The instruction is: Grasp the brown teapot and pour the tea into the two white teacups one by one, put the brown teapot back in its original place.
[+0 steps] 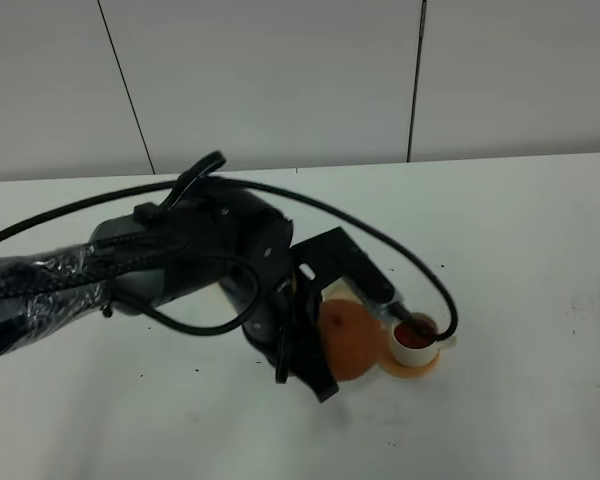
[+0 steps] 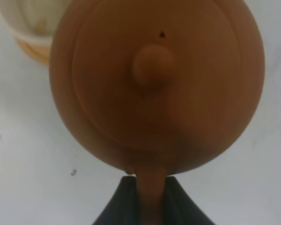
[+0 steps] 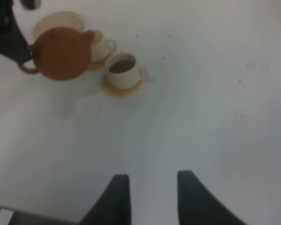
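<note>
second pour, judged | left gripper [image 2: 149,190] clamps brown teapot [image 2: 154,79] handle, spout beyond jaws at second teacup [image 3: 104,47] | filled teacup [image 3: 123,69] done | right gripper [image 3: 152,187] parted, empty | next: level pot, set on saucer [image 3: 61,19]

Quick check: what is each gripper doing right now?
Left gripper: shut on the brown teapot, gripping its handle.
Right gripper: open, holding nothing.

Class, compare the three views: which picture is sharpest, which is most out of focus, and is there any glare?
Left wrist view: the brown teapot fills the frame, too close, soft-edged. Right wrist view: mildly blurred throughout, right gripper a dark smear, tea-filled teacup readable. Exterior high view: sharpest, evenly lit, no strong glare.
</note>
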### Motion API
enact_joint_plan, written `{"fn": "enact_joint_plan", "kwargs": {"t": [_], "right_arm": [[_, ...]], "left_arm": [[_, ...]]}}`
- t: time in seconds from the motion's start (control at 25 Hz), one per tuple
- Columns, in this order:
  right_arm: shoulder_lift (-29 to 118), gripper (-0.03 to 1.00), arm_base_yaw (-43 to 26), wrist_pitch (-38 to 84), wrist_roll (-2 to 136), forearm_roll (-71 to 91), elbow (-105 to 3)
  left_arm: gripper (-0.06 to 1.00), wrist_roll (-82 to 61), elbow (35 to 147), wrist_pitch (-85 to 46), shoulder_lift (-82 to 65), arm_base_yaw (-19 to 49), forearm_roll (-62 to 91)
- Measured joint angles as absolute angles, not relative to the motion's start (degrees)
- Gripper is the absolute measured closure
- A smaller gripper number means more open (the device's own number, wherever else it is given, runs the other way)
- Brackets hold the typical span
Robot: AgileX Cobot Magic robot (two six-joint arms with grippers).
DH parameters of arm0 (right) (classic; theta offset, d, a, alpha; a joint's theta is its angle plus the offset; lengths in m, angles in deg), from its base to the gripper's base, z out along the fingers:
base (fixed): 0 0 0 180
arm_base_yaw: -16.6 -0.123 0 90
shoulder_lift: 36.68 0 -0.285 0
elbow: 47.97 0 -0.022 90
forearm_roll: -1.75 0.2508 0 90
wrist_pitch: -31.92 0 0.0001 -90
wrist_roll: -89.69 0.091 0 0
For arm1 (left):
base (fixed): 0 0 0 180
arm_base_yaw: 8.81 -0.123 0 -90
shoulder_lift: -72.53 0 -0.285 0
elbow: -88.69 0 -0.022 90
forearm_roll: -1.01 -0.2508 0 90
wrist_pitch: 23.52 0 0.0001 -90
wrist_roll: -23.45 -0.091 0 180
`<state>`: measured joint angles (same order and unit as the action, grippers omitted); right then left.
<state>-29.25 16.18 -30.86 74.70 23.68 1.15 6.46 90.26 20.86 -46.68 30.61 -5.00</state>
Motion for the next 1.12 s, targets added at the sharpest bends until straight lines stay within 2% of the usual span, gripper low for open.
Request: {"fn": "enact_joint_plan", "kwargs": {"t": [0.2,1.12], "right_arm": [[-29.25,0.72,16.18,-30.86,74.70,23.68,1.15],[-29.25,0.72,16.18,-30.86,74.70,23.68,1.15]], "left_arm": [[0.78,6.61,87.06,18.60,-46.45,30.49,-3.93],[0.78,6.36,86.87,16.26,-42.60,29.41,-2.51]]}}
